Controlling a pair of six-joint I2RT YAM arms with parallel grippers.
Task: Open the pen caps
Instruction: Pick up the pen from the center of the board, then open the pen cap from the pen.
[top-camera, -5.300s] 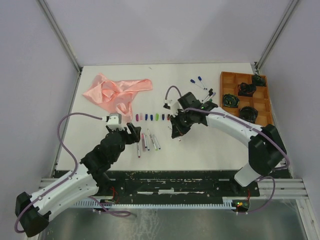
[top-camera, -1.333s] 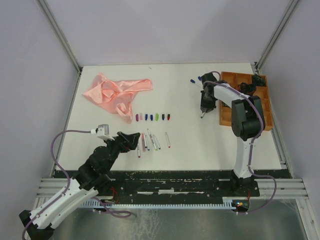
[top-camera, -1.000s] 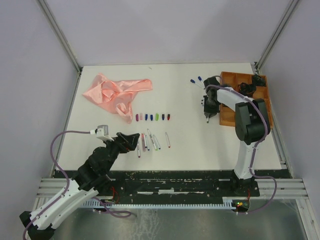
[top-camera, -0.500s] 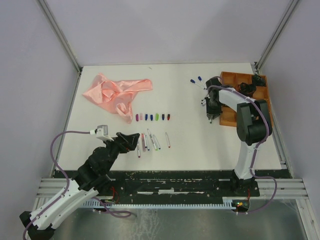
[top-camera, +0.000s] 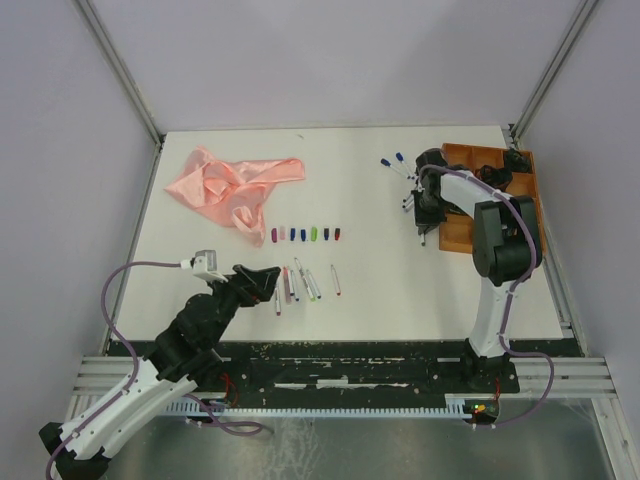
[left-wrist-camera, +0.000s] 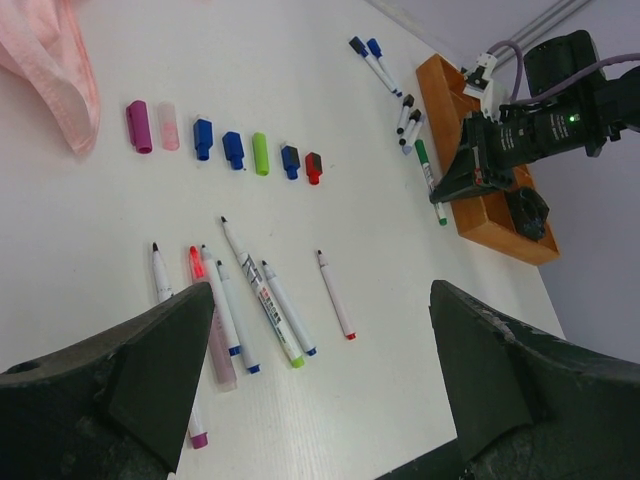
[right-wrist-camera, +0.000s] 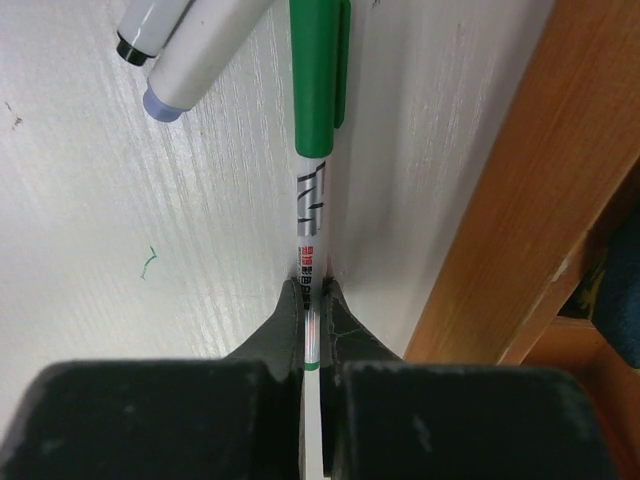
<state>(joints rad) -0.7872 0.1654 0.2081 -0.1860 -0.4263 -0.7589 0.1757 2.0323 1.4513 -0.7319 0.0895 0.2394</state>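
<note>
Two grippers at one white table (top-camera: 380, 290).

Nearest: left gripper (left-wrist-camera: 320, 300), fingers spread wide and holding nothing, poised above the near pens.

Next: six or so uncapped pens (left-wrist-camera: 265, 300) with white barrels. They lie roughly side by side, tips pointing away.

Beyond them: seven loose pen caps (left-wrist-camera: 232, 148) in a row. Purple, pink, two blue, green, dark blue, red, each apart from its neighbour.

Farther right: right gripper (right-wrist-camera: 312, 296), fingers pinched tight on the white barrel of a green-capped pen (right-wrist-camera: 318, 80). The cap is on, and the pen lies on the table just beside the wall of the wooden tray (right-wrist-camera: 500, 200).

Near it: four more capped pens (left-wrist-camera: 378, 68), in two pairs.

Far left: crumpled pink cloth (top-camera: 235, 185).
</note>
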